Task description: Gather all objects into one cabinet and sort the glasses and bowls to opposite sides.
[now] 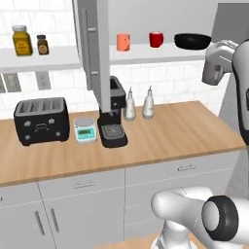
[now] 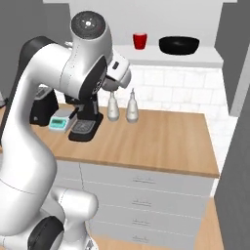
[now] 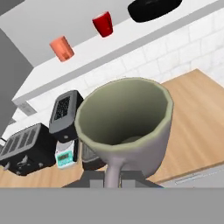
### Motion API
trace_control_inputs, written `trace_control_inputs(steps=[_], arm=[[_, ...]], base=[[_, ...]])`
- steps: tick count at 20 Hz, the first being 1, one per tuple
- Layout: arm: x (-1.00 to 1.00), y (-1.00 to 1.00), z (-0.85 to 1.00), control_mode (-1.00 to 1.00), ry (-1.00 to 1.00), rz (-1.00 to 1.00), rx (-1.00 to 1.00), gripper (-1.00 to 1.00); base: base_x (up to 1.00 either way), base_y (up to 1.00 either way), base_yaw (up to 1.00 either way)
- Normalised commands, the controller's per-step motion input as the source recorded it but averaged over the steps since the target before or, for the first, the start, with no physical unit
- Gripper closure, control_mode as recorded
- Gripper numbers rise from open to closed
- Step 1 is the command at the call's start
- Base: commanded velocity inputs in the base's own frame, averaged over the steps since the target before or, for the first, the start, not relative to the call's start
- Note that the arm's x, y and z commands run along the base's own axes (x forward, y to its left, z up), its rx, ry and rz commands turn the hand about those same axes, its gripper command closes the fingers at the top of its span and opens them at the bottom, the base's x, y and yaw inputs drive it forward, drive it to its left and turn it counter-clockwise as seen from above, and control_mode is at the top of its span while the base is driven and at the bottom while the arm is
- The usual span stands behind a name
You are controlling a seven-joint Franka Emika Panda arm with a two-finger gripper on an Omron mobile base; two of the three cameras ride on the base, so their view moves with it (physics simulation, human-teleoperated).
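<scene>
Hand view looks down into a grey cup (image 3: 124,127), which sits right in front of the camera with its open mouth facing it; the claw (image 3: 114,177) is closed on the cup's narrow handle, which runs down between the finger tips. Beyond it, the salmon-orange cup (image 3: 62,48), the red cup (image 3: 103,24) and the black bowl (image 3: 153,8) stand on the white cabinet shelf (image 3: 109,48), in that order from one end to the other, each well apart from the next.

Left base view shows the arm raised high at the right edge, its wrist (image 1: 219,61) just below the shelf's right end, near the bowl. The grey cabinet door (image 1: 95,46) stands open, left of the salmon-orange cup. Right base view shows the arm bent in a tall arch, elbow up, forearm reaching forward above the wooden desk (image 2: 156,141). On the desk stand a toaster (image 1: 41,120), a small scale (image 1: 84,130), a coffee machine (image 1: 113,114) and two bottles (image 1: 138,104).
</scene>
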Motion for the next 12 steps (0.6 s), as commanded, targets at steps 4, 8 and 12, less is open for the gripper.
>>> trace_control_inputs(steps=[4, 8, 12], arm=[[0.0, 0.0, 0.0, 1.0, 0.0, 0.0, 0.0, 1.0], [0.0, 0.0, 0.0, 1.0, 0.0, 0.0, 0.0, 1.0], [0.0, 0.0, 0.0, 1.0, 0.0, 0.0, 0.0, 1.0]], base=[[0.57, 0.0, 0.14], [0.38, 0.0, 0.05], [0.41, 0.0, 0.09]])
